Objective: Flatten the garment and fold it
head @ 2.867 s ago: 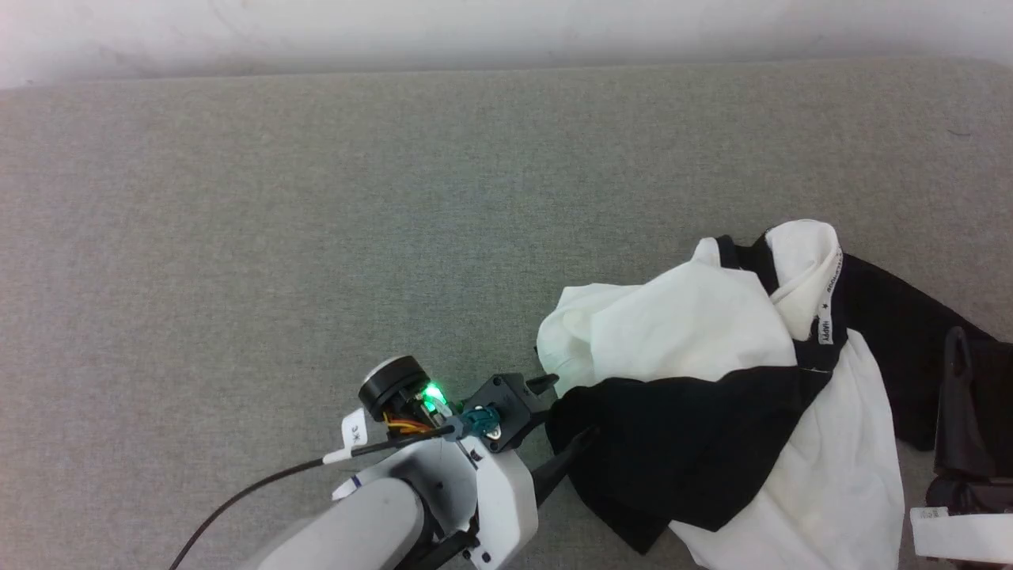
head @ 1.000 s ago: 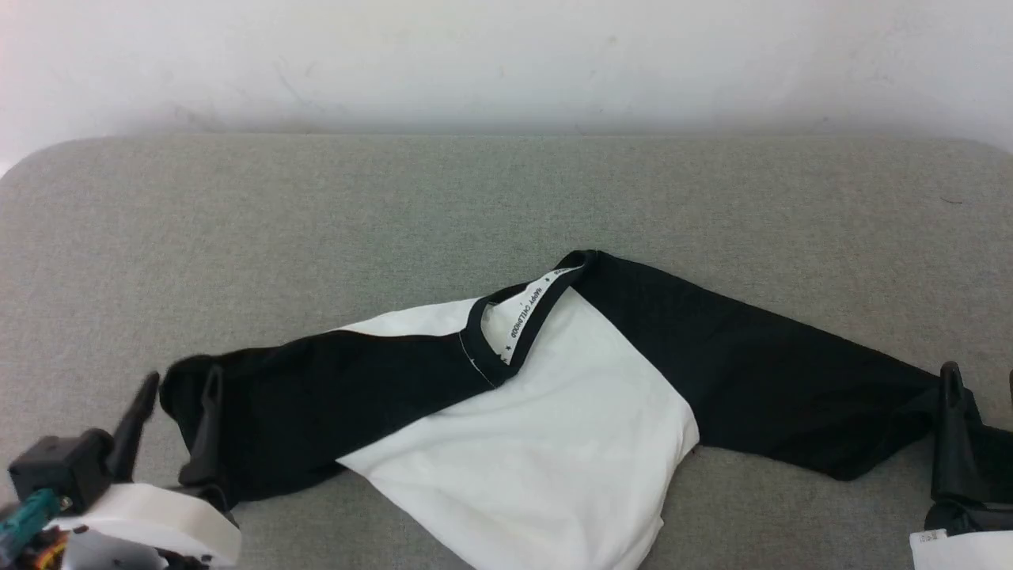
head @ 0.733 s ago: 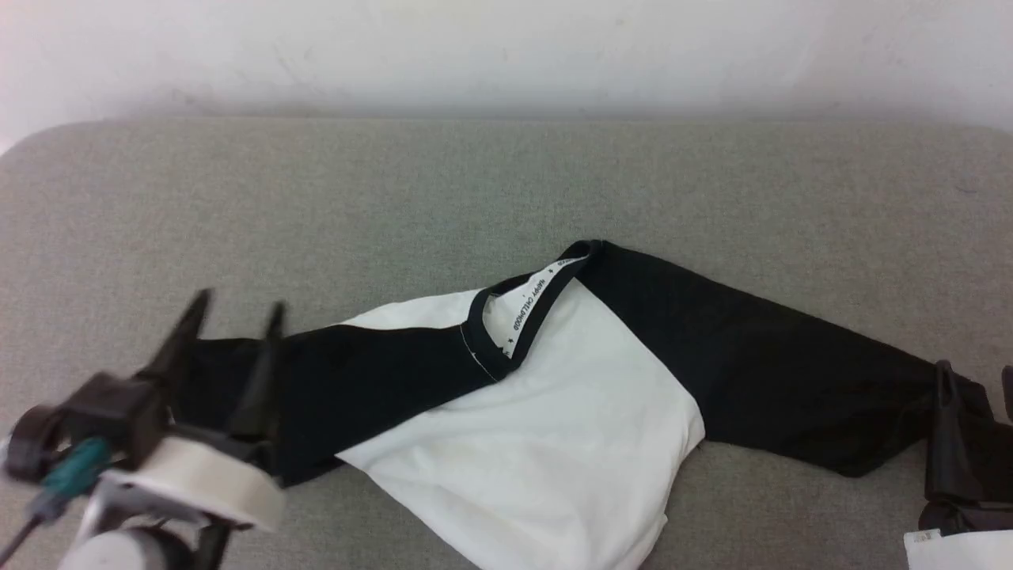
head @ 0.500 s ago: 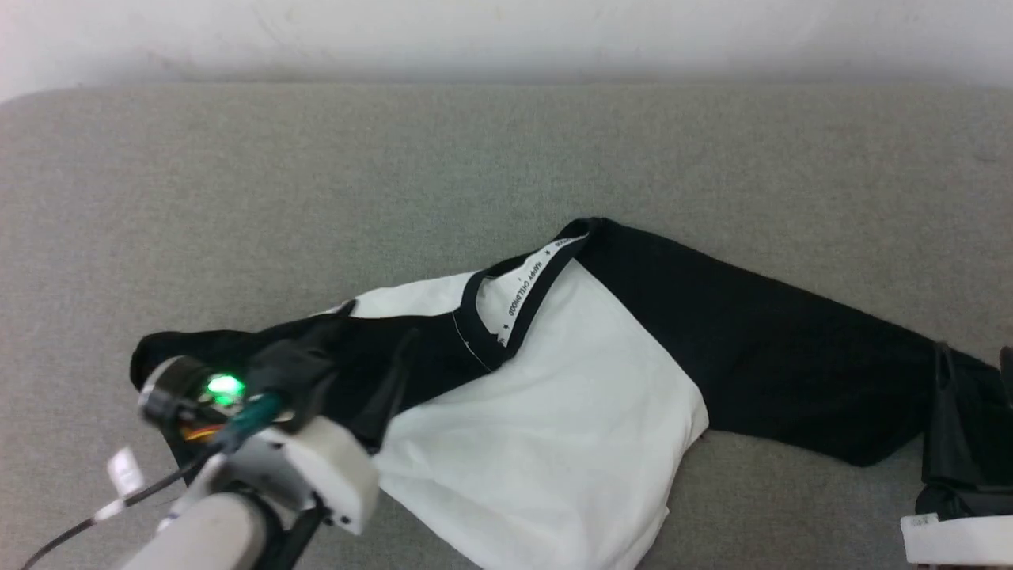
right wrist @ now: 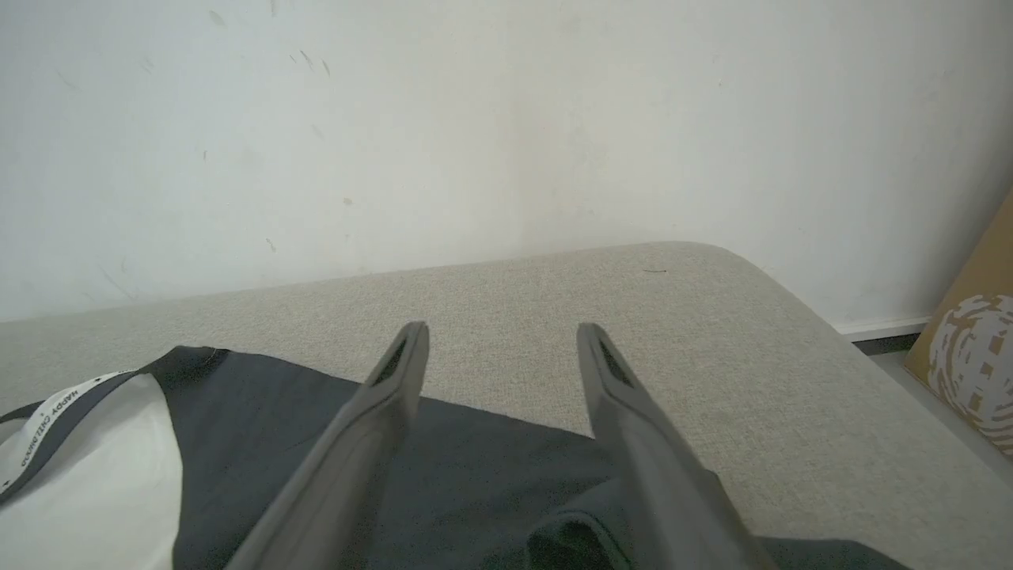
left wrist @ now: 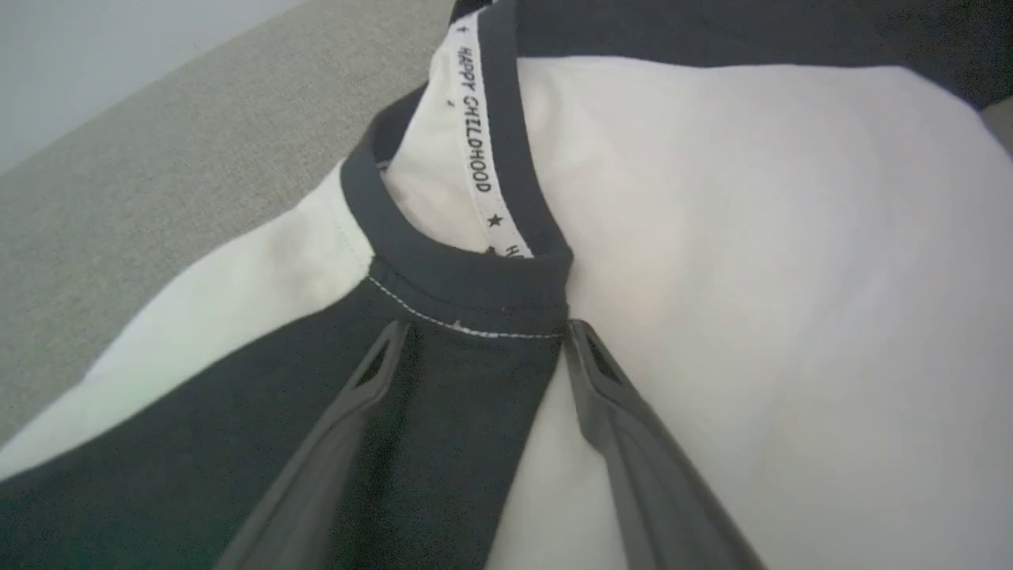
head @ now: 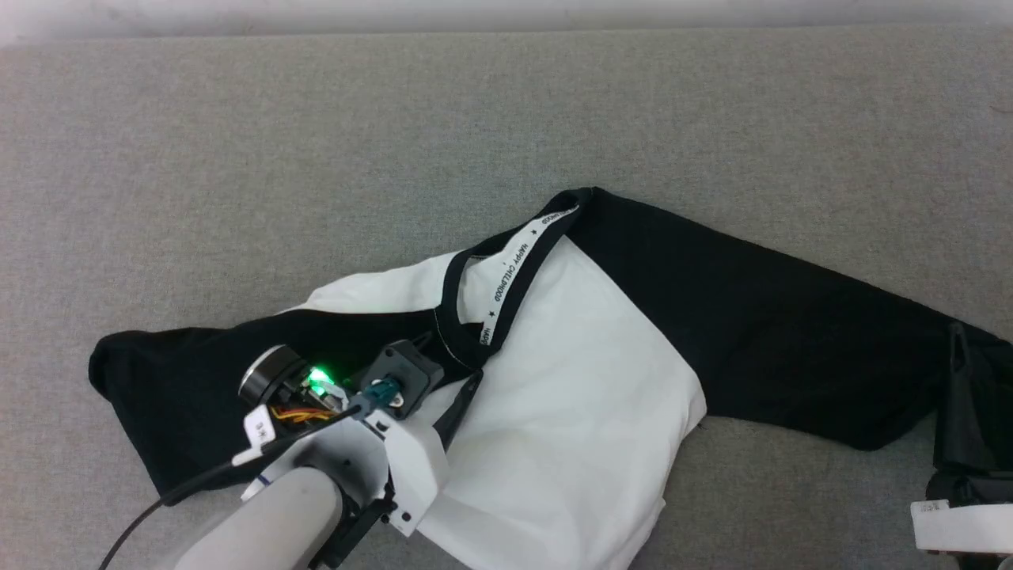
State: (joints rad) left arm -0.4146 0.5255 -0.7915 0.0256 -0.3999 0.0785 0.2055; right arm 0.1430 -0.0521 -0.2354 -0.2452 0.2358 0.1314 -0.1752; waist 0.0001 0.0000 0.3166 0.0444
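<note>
The garment (head: 586, 372) lies spread on the grey padded surface (head: 237, 158), white body in the middle and a black sleeve stretched out to each side. Its black neckband (left wrist: 467, 285) with white printed tape sits just past my left gripper (left wrist: 487, 328). That gripper (head: 451, 356) is open, hovering low over the left sleeve where it meets the collar, with nothing held. My right gripper (right wrist: 502, 328) is open above the far end of the right sleeve (right wrist: 475, 475). In the head view one of its fingers (head: 961, 372) stands at the lower right.
A white wall (right wrist: 475, 119) rises behind the padded surface, whose rounded right corner (right wrist: 736, 269) drops to the floor. A cardboard box (right wrist: 969, 356) leans beyond that corner. Bare grey padding (head: 712, 103) stretches behind the garment.
My left gripper has left the end of the left sleeve and swung right to the collar. The head camera has tilted down. The right gripper stays over the right sleeve end.
</note>
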